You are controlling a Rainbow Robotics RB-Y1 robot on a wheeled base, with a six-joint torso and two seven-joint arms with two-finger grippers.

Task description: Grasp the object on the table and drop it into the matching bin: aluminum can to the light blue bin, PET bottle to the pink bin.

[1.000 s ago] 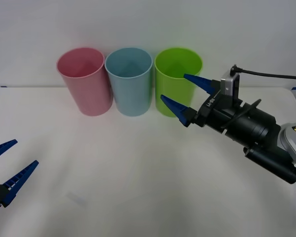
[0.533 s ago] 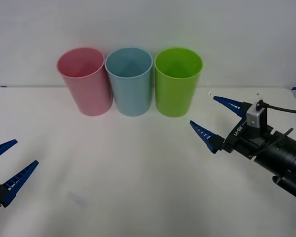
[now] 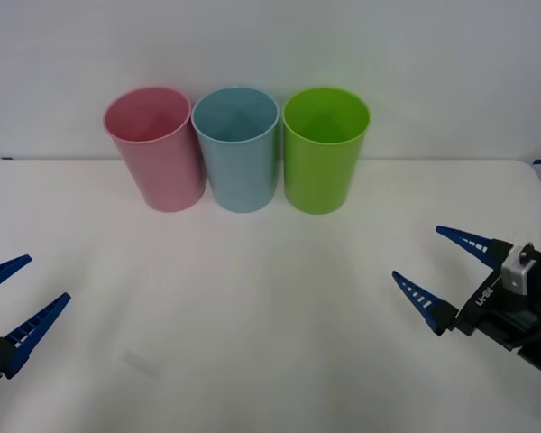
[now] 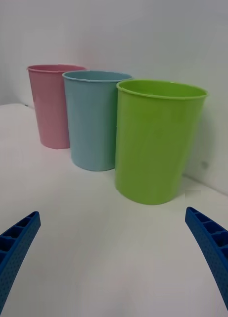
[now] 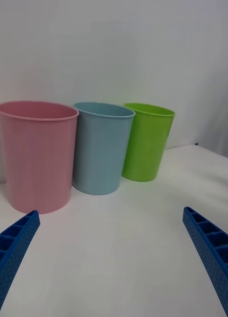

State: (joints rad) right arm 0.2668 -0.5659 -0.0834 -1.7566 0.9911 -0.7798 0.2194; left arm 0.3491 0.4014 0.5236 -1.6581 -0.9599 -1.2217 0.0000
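At the lower left corner of the front view, the left gripper (image 3: 13, 302) hangs well above the white counter (image 3: 252, 307), its two blue ribbed fingers spread apart with nothing between them, pointing up and to the right toward the middle of the frame. In the left wrist view the same left gripper (image 5: 114, 257) shows its fingers at the two bottom corners, wide apart and empty.

At the lower right of the front view, the right gripper (image 3: 437, 266) sits on a dark wrist that runs off the bottom right corner. Its fingers are released and splayed, tips aimed up and to the left, one finger nearer the frame's centre and lower, the other higher and nearer the right edge. Nothing is held. In the right wrist view the right gripper (image 4: 114, 252) also has its fingers at the bottom corners with bare counter between them.

Farther back, in the upper middle of the front view, three tall cups stand upright in a row against the white wall, just beside one another: the pink bin (image 3: 155, 149) on the left, the light blue bin (image 3: 238, 149) in the middle, and a lime green bin (image 3: 325, 149) on the right. The can cannot be seen on the counter, and from these angles the bins' contents cannot be told.
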